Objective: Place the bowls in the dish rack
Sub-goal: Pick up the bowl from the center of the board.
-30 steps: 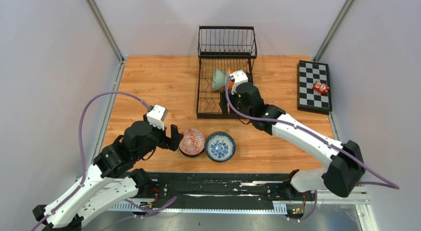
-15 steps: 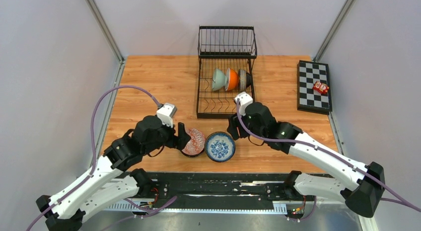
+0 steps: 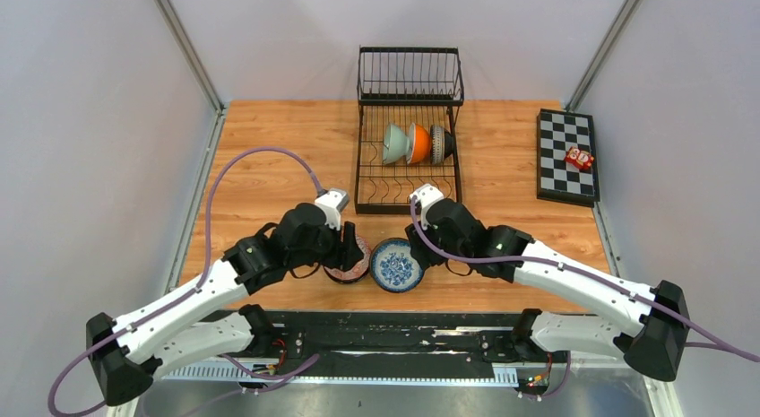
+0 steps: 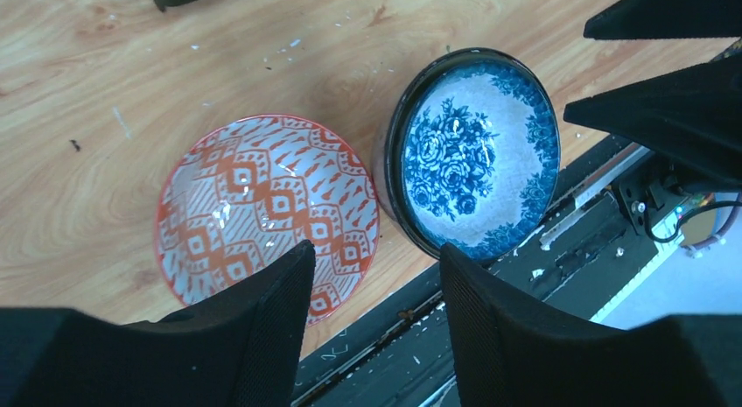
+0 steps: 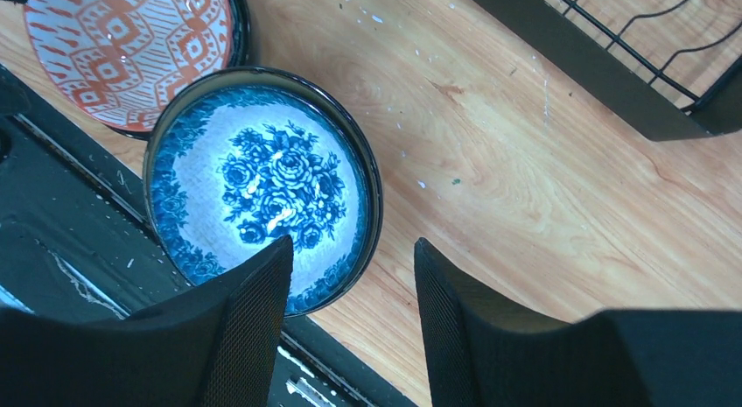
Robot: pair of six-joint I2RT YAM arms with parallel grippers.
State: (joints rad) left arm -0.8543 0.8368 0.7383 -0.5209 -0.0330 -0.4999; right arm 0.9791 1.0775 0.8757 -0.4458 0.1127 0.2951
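- Left gripper (image 4: 376, 249): fingers spread and held above the rim of the red-patterned bowl (image 4: 262, 214) on the side facing its neighbour. One finger is over the bowl's inside and the other is outside it. Whether either finger touches the bowl cannot be told.
- Red-patterned bowl: upright on the wooden table (image 3: 269, 148), near the front edge and just beside the blue floral bowl (image 5: 262, 184).
- Blue floral bowl: upright on the table, in front of the dish rack.
- Right gripper (image 5: 352, 242): fingers spread, held above the blue floral bowl's rim. No pinch is visible.
- Dish rack (image 3: 408, 76): at the back centre of the table. Three bowls stand on edge in a row in its lower tray: a pale green bowl (image 3: 394, 143), an orange bowl (image 3: 418, 143) and a dark bowl (image 3: 438, 143), each touching the next.
- Checkered board (image 3: 566, 179): at the table's right edge, with a small red object (image 3: 579, 158) on it.
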